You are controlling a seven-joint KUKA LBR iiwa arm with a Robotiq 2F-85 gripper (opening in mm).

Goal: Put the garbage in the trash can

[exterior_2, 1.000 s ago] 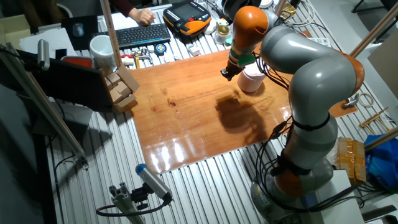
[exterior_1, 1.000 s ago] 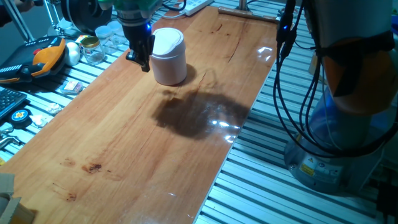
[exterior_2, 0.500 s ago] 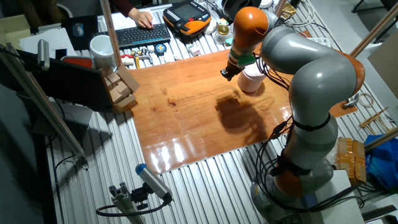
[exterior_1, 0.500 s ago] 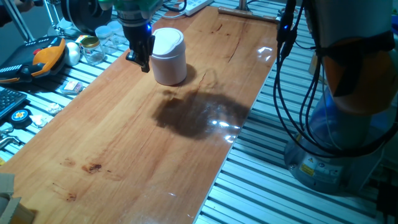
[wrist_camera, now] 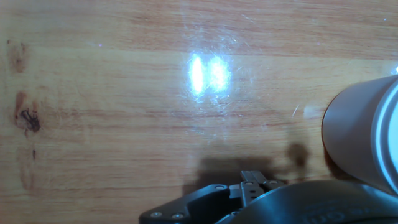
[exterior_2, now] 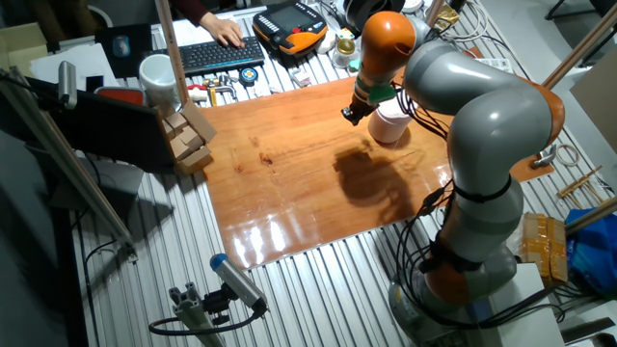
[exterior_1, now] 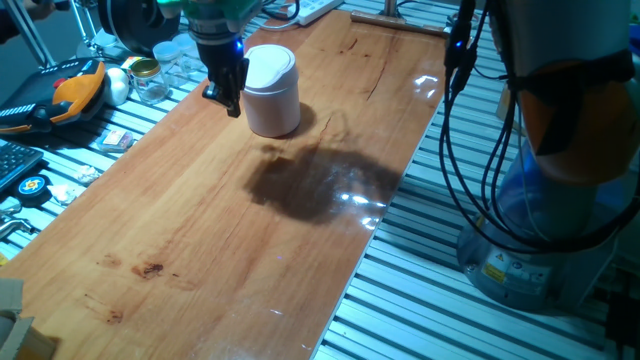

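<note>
The trash can [exterior_1: 272, 92] is a small white bin with a domed lid, standing upright at the far left of the wooden table [exterior_1: 250, 230]. It also shows in the other fixed view [exterior_2: 391, 124] and at the right edge of the hand view [wrist_camera: 364, 140]. My gripper [exterior_1: 231, 98] hangs high, just left of the bin and close to its side [exterior_2: 350, 114]. Its dark fingers read as one narrow mass, and they are shut. The garbage is out of view in every frame. The hand view shows bare wood, part of the bin and the hand's lower housing.
Clear glass jars [exterior_1: 152, 78] and an orange hand controller [exterior_1: 75, 90] lie off the table's left edge. A keyboard [exterior_2: 216, 54] with a person's hand [exterior_2: 228, 32] on it, a white mug [exterior_2: 157, 77] and wooden blocks [exterior_2: 189, 141] sit beyond the table. Cables [exterior_1: 470, 130] hang at the right.
The arm, the gripper and the bin have not moved. Only the person's hand at the keyboard has shifted slightly.
</note>
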